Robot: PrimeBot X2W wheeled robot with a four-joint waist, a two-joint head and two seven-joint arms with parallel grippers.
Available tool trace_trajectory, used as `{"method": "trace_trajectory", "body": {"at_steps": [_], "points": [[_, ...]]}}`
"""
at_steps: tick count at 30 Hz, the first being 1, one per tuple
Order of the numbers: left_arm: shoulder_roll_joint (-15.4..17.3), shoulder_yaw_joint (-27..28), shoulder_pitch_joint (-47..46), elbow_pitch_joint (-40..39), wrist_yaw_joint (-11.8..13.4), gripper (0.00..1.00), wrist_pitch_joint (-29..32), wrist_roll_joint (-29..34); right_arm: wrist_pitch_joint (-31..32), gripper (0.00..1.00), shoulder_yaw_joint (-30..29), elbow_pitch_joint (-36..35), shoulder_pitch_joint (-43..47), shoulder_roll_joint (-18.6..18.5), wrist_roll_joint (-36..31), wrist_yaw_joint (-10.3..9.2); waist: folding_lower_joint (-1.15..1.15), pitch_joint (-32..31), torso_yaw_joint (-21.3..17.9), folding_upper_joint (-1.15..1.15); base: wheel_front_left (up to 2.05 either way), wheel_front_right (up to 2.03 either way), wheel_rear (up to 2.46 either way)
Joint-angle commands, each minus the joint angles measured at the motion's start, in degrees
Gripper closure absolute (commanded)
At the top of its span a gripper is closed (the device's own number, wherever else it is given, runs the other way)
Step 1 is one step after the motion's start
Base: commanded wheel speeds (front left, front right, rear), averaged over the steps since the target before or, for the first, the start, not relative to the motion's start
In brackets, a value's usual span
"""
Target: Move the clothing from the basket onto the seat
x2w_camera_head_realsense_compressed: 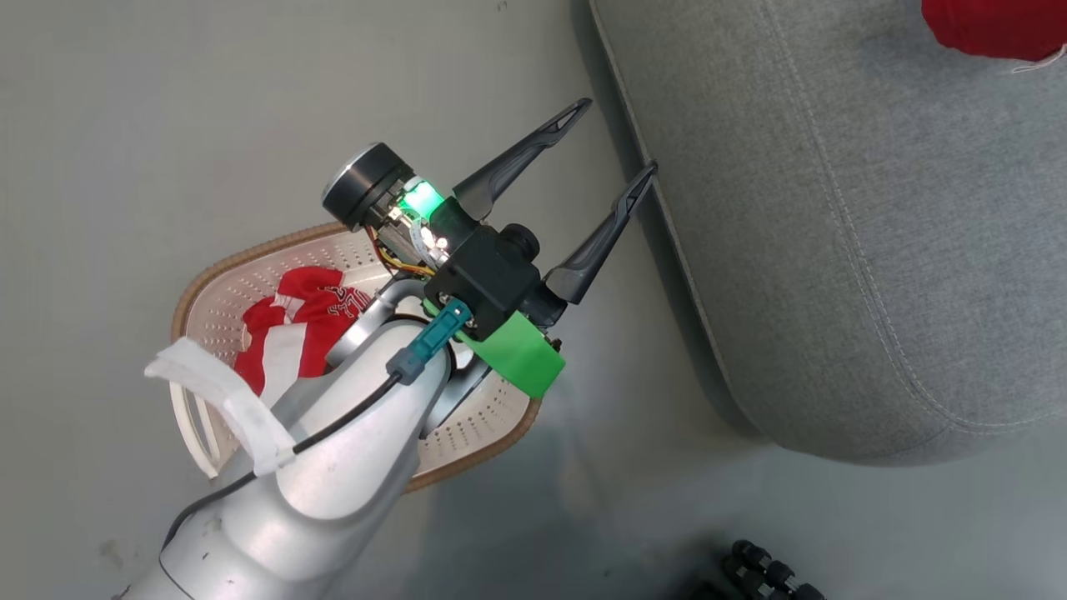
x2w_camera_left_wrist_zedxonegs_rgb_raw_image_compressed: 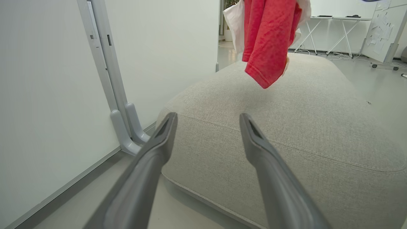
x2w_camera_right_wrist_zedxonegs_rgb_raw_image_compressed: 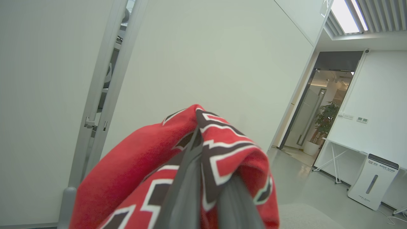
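Observation:
In the head view my left gripper (x2w_camera_head_realsense_compressed: pixel 617 136) stands open with nothing in it, above the floor between the basket (x2w_camera_head_realsense_compressed: pixel 217 275) and the seat (x2w_camera_head_realsense_compressed: pixel 875 250); one fingertip reaches the seat's edge. A red and white garment (x2w_camera_head_realsense_compressed: pixel 292 325) lies in the cream basket, partly hidden by my left forearm. In the right wrist view my right gripper (x2w_camera_right_wrist_zedxonegs_rgb_raw_image_compressed: pixel 210 171) is shut on the red jersey (x2w_camera_right_wrist_zedxonegs_rgb_raw_image_compressed: pixel 136 165) with black-and-white lettering. The left wrist view has my open left gripper (x2w_camera_left_wrist_zedxonegs_rgb_raw_image_compressed: pixel 207 115) facing the grey seat (x2w_camera_left_wrist_zedxonegs_rgb_raw_image_compressed: pixel 302 127), and the jersey (x2w_camera_left_wrist_zedxonegs_rgb_raw_image_compressed: pixel 267 41) hangs above it. A red corner of the jersey (x2w_camera_head_realsense_compressed: pixel 992 25) shows over the seat.
A white partition wall with grey feet (x2w_camera_left_wrist_zedxonegs_rgb_raw_image_compressed: pixel 124 127) stands close to the seat's left end. A black ribbed part (x2w_camera_head_realsense_compressed: pixel 767 571) lies at the head view's lower edge. A white floor unit (x2w_camera_right_wrist_zedxonegs_rgb_raw_image_compressed: pixel 372 181) and white tables (x2w_camera_left_wrist_zedxonegs_rgb_raw_image_compressed: pixel 330 28) stand farther back in the room.

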Motion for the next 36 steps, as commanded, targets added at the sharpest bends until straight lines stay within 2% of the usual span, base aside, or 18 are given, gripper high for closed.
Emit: {"method": "trace_trajectory", "body": {"at_steps": [1, 7, 15, 22, 23, 24, 25, 36], "points": [[0.7, 0.1, -1.0, -0.3, 0.1, 0.00, 0.0, 0.2, 0.0, 1.00, 0.0, 2.1, -0.6, 0.0, 0.4, -0.04, 0.00, 2.4, 0.4, 0.00, 0.00, 0.00, 0.00], [1.3, -0.2, -2.0, -1.0, 0.2, 0.00, 0.5, 0.6, 0.0, 1.00, 0.7, 11.6, -0.5, 1.0, -0.5, -0.05, 0.00, 5.1, 0.5, 0.00, 0.00, 0.00, 0.00], [1.3, -0.9, -2.8, -1.0, 0.2, 0.00, 0.5, 0.4, 0.0, 1.00, 0.5, 19.3, 3.2, 5.8, -0.7, -0.05, 0.00, 6.2, 0.8, 0.00, 0.00, 0.00, 0.00], [1.6, -0.5, -3.1, -1.0, 0.8, 0.00, 0.3, -0.1, 0.0, 1.00, 0.2, 24.4, 4.3, 7.5, -0.6, -0.05, 0.00, 5.7, 1.2, 0.00, 0.00, 0.00, 0.00], [1.8, -0.3, -2.9, -0.9, 0.9, 0.00, 0.2, -0.3, 0.0, 0.88, 0.2, 24.5, 4.3, 7.6, -0.7, -0.05, 0.00, 5.4, 1.1, 0.00, 0.00, 0.00, 0.00], [2.0, -0.2, -2.6, -0.8, 1.0, 0.00, 0.2, -0.4, 0.0, 0.56, 0.2, 24.1, 4.4, 7.7, -0.8, -0.05, 0.00, 4.9, 1.0, 0.00, 0.00, 0.00, 0.00], [2.0, -0.1, -2.1, -0.7, 1.2, 0.00, 0.2, -0.6, 0.0, 0.00, 0.2, 23.6, 4.8, 7.8, -0.9, -0.05, 0.00, 4.4, 1.0, 0.00, 0.00, 0.00, 0.00], [1.3, 1.7, 2.9, -0.1, 2.8, 0.00, -0.3, -2.7, 0.0, 0.00, -0.3, 16.6, 16.2, 9.4, -0.4, -0.05, 0.00, -4.9, 1.8, 0.00, 0.00, 0.00, 0.00]]}}
